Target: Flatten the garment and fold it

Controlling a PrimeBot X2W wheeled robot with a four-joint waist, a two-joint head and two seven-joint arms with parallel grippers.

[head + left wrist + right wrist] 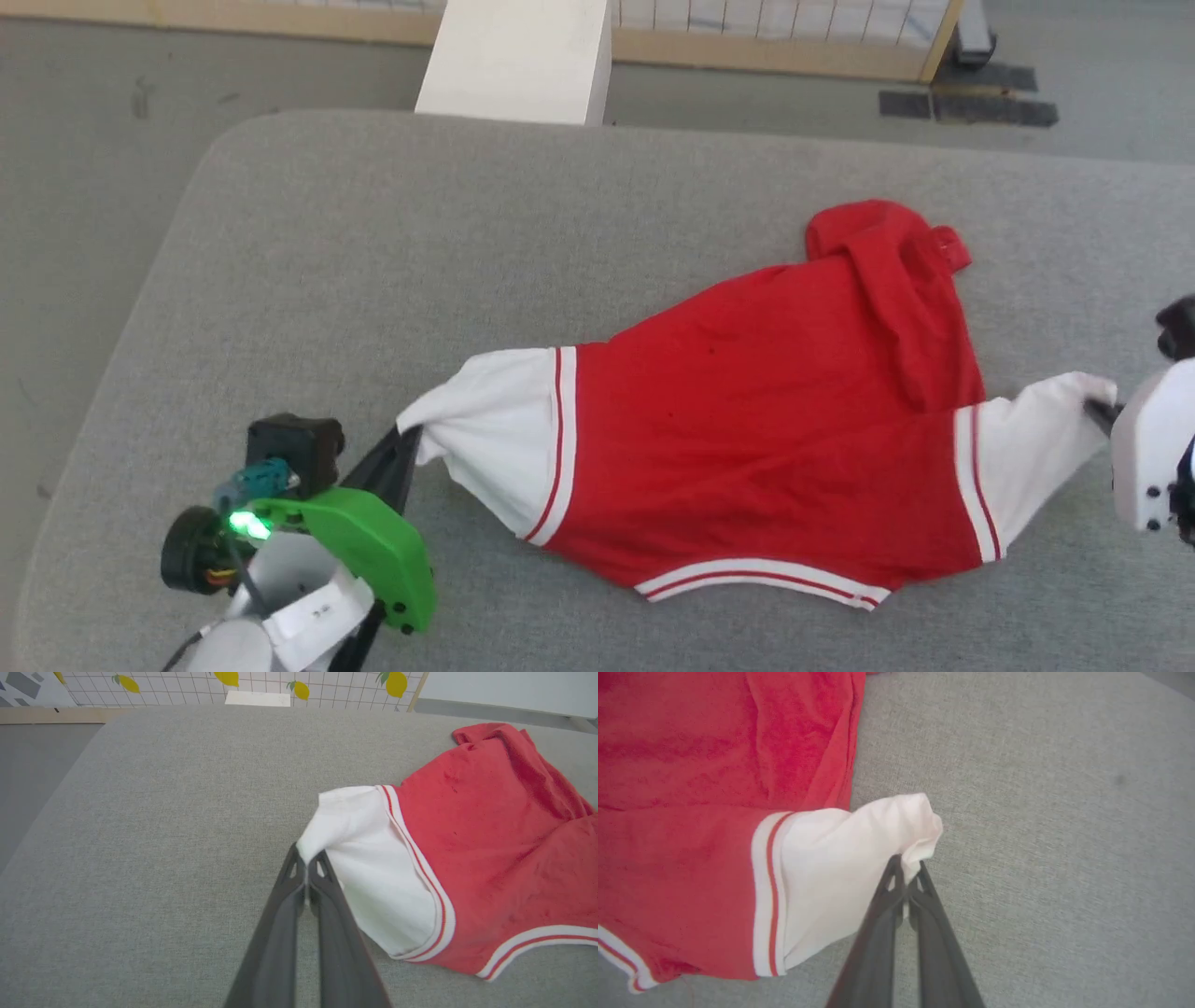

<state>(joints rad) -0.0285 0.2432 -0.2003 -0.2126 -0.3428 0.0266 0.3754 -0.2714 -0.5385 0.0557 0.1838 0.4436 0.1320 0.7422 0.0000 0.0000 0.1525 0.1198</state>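
Red white-sleeved jersey T-shirt (766, 411) was laid rumpled on grey fabric table (373, 233). One sleeve tip was clamped by left gripper (307, 870), other by right gripper (906, 870).

Green cover (373, 551) on white left arm (301, 602); dark fingers (275, 942)

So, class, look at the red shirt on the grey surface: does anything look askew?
Yes. The red jersey T-shirt with white sleeves is not lying flat: its far end is folded over and bunched, and a thick fold runs down the right side.
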